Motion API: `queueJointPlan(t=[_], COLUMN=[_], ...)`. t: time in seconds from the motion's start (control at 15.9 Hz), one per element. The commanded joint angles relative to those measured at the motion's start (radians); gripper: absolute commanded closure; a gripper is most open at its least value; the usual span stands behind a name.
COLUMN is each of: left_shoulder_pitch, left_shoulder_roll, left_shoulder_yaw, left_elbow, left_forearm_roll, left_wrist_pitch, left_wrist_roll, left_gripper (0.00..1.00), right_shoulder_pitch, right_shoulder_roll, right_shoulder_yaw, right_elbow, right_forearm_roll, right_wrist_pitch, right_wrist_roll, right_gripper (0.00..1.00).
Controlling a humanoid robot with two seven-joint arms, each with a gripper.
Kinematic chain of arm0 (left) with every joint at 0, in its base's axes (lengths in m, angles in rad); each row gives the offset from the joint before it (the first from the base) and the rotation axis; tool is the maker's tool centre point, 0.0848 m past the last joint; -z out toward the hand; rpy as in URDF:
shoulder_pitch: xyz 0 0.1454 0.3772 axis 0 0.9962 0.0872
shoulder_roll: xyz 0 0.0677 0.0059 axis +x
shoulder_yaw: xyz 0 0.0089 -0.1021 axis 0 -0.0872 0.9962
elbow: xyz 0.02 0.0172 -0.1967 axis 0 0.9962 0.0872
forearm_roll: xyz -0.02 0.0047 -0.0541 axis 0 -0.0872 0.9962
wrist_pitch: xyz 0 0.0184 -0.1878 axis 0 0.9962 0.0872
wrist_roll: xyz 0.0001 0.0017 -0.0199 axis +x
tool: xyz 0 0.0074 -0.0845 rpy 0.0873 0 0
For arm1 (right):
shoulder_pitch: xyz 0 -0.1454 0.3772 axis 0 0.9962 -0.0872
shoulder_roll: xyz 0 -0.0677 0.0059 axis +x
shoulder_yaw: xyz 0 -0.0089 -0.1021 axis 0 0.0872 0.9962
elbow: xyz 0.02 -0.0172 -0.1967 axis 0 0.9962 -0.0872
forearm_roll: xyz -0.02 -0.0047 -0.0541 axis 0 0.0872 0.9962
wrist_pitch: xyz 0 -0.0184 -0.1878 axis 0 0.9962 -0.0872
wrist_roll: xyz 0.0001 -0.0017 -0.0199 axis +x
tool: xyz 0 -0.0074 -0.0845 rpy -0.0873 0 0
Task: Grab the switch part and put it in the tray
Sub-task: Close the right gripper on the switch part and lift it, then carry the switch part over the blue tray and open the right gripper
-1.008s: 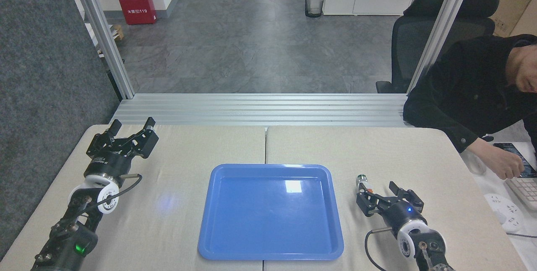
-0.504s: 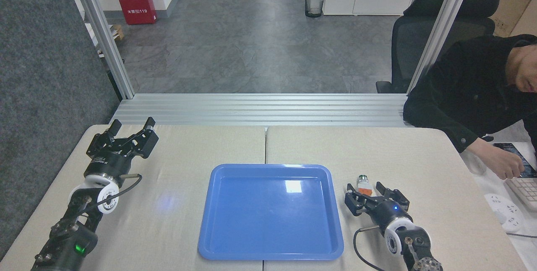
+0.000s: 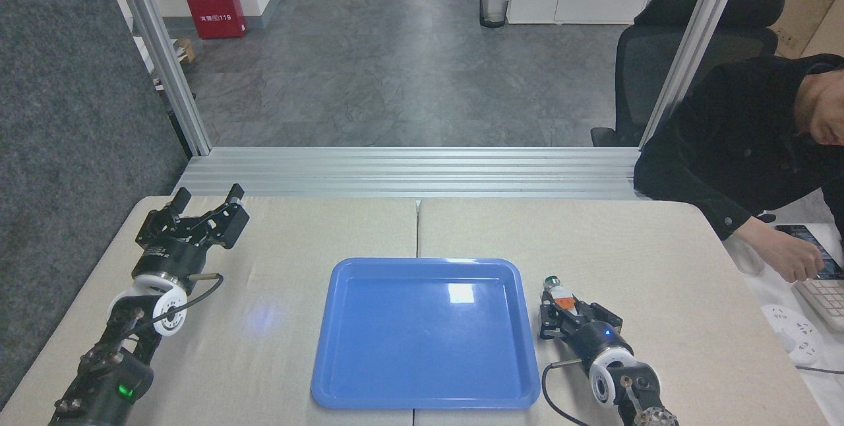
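Table (image 3: 297, 228): matte beige cloth-like surface, a seam running down the middle.
Tray (image 3: 422, 399): glossy blue plastic, shallow rectangle with rounded corners and a raised rim; nothing lies in it.
Switch part (image 3: 558, 291): small, dark round cap with silver ring, orange-red middle, white blocky body; it sits just right of the tray's rim, between the right pincer's fingers.
Right gripper (image 3: 560, 310): black, clenched around the switch part; the part's lower body is hidden by the fingers.
Left gripper (image 3: 208, 200): black, fingers spread apart, holding nothing, at the far left of the table.
Person (image 3: 745, 142): dark sleeve, cut off at the right edge.
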Motion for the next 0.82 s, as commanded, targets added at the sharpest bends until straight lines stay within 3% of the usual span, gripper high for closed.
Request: queueJointPlan(t=[0.0,0.13,0.19,0.31,0.5,0.63,0.76], left_shoulder_pitch=[0.0,0.0,-0.001,0.0,0.0,0.0,0.0], left_shoulder_roll=[0.0,0.0,0.0,0.0,0.0,0.0,0.0], left_shoulder_yaw=[0.0,0.002,0.0,0.0,0.0,0.0,0.0], left_elbow=[0.0,0.0,0.0,0.0,-0.002,-0.002,-0.002], left_forearm_roll=[0.0,0.0,0.0,0.0,0.0,0.0,0.0], left_wrist_pitch=[0.0,0.0,0.002,0.002,0.002,0.002,0.002], left_wrist_roll=[-0.001,-0.001,-0.001,-0.001,-0.001,-0.001,-0.001], left_gripper=[0.0,0.0,0.0,0.0,0.0,0.0,0.0], right_shoulder_pitch=[-0.051,-0.059,-0.047,0.028,0.097,0.109,0.109], right_shoulder_roll=[0.01,0.019,0.025,0.107,0.122,0.12,0.12], right_shoulder_yaw=[-0.019,-0.006,0.022,0.178,0.206,0.202,0.2], right_elbow=[-0.11,-0.298,-0.415,-0.494,-0.479,-0.439,-0.355], right_forearm_roll=[-0.175,-0.28,-0.289,-0.259,0.024,0.114,0.132], right_wrist_pitch=[0.096,0.087,0.04,-0.127,-0.26,-0.286,-0.18], right_wrist_roll=[-0.028,-0.025,-0.021,0.039,0.207,0.214,0.214], right_gripper=[1.0,1.0,1.0,1.0,1.0,1.0,1.0])
